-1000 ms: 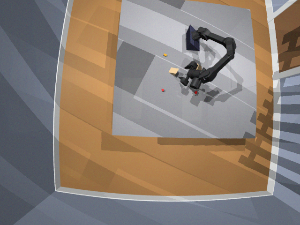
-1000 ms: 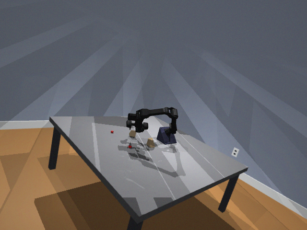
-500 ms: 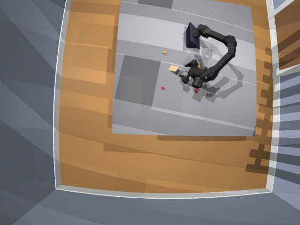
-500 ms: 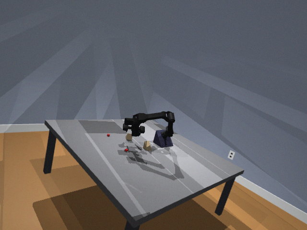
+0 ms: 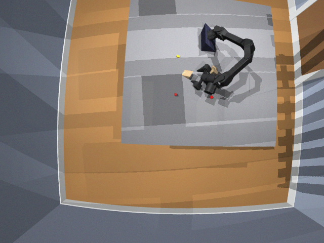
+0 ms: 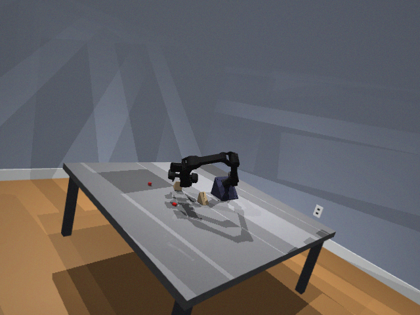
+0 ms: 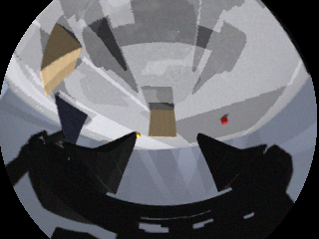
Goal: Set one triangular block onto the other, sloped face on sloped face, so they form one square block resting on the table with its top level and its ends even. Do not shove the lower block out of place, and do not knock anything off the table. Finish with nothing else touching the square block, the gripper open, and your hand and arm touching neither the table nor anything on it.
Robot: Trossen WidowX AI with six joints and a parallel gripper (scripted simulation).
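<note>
One tan triangular block [image 5: 187,73] [image 6: 177,186] [image 7: 162,122] rests on the table just beyond my fingertips. The other tan triangular block [image 5: 213,70] [image 6: 203,198] [image 7: 60,60] stands apart from it, nearer my base and partly behind the arm in the top view. The two blocks do not touch. My gripper [image 5: 195,76] [image 7: 167,135] is wide open and empty, tilted to look across the table. In the wrist view the first block shows between and beyond the fingertips. Its sloped face is hard to make out.
A small red cube [image 5: 175,94] [image 6: 149,184] [image 7: 224,119] lies on the table, and another red cube [image 5: 211,96] [image 6: 174,204] lies close to the wrist in the top view. A small yellow piece [image 5: 177,56] [image 7: 139,134] lies off to the side of the first block. My navy base mount [image 5: 206,43] [image 6: 220,189] [image 7: 72,119] stands nearby.
</note>
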